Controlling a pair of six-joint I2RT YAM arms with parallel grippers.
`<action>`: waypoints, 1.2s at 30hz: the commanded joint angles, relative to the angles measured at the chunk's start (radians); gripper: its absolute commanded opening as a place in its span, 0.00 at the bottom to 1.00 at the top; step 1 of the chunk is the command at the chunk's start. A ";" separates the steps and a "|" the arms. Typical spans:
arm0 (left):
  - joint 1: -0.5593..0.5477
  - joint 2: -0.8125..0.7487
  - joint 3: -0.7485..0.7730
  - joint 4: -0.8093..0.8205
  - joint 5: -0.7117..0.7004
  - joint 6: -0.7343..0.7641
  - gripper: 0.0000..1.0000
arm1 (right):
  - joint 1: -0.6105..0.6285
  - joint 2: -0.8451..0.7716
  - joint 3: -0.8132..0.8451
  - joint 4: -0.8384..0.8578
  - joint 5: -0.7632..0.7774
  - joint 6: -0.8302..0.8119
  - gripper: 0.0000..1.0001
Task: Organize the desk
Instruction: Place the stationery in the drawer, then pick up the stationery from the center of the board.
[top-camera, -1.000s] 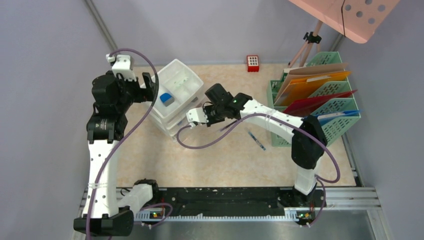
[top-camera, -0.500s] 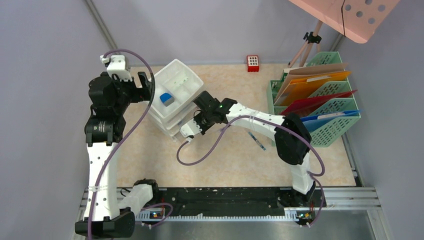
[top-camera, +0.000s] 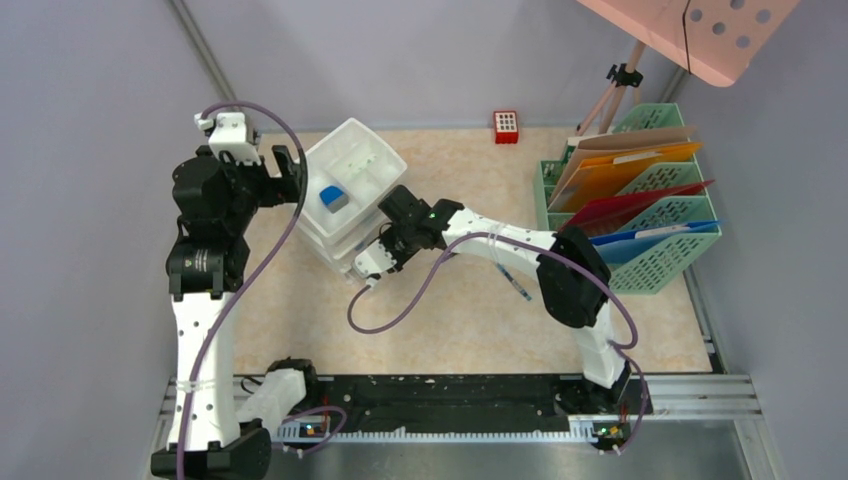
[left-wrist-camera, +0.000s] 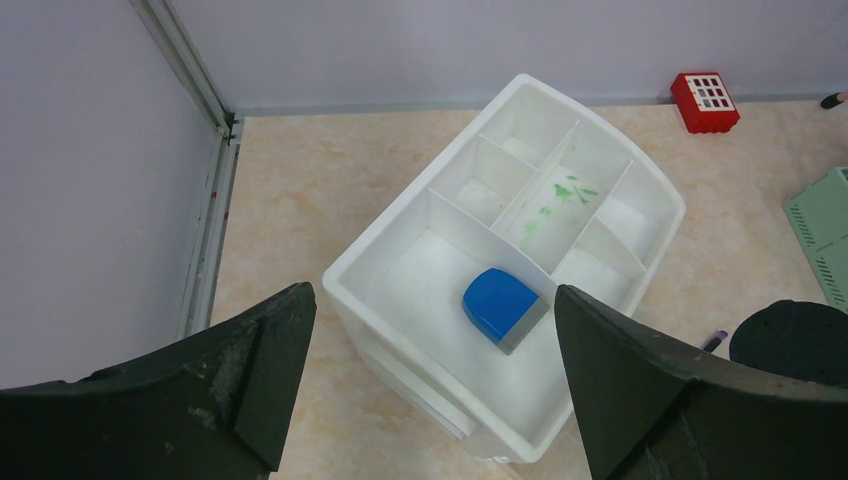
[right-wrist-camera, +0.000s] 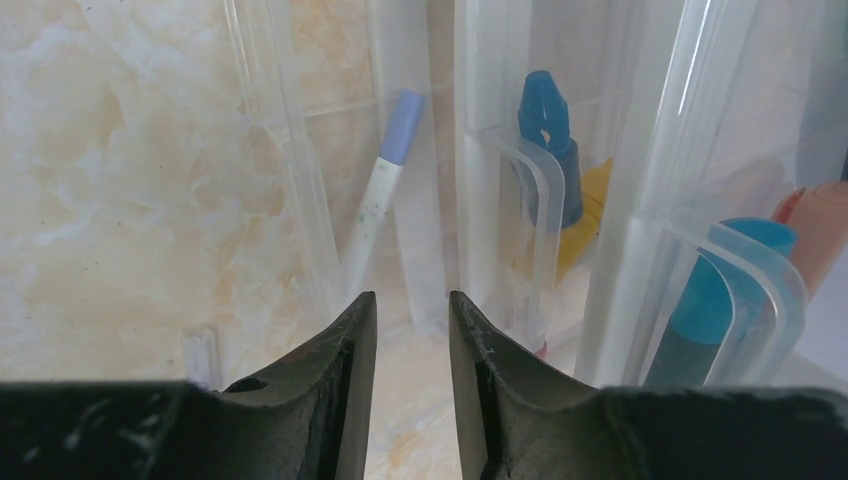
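**Both claws at the drawer unit, both empty**

My left claw (left-wrist-camera: 435, 292) hangs above the white drawer unit (left-wrist-camera: 395, 375), spread wide with nothing in it. Its own camera looks down at a slant into the top tray. A blue block (left-wrist-camera: 503, 307) sits in the large compartment, up by the divider, and there are green smears in the middle slot. Only this view shows those details clearly.

My right claw (right-wrist-camera: 410, 298) is low at the front of the unit. The fingers (right-wrist-camera: 350, 345) stand a narrow gap apart, with nothing between them. Its camera alone sees through the clear drawer fronts. Inside are a white pen with a lilac cap (right-wrist-camera: 385, 200), a blue-capped item (right-wrist-camera: 545, 130) with something yellow behind it, and a teal-capped one (right-wrist-camera: 725, 290) further right. I cannot tell exactly what those are.

The overhead view shows none of the drawer contents, and my right fingertips are hidden there under the wrist. It does show the whole layout. The beige marbled surface (top-camera: 450, 320) runs between grey walls, with a black rail at the near edge. The drawer unit stands at its far left. A green mesh file rack (top-camera: 655, 255) holding coloured folders stands at the right. A loose pen (top-camera: 513, 280) lies on the surface near the rack, and a small red block (top-camera: 506, 126) sits by the far wall.
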 joint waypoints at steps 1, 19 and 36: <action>0.008 -0.016 -0.007 0.059 0.001 -0.007 0.95 | 0.009 -0.008 0.034 0.038 0.007 0.014 0.34; 0.008 -0.025 -0.029 0.067 0.032 -0.005 0.95 | -0.041 -0.276 -0.127 -0.053 0.058 0.173 0.41; 0.009 0.013 -0.036 0.081 0.061 0.002 0.95 | -0.306 -0.214 -0.247 -0.122 -0.114 0.280 0.49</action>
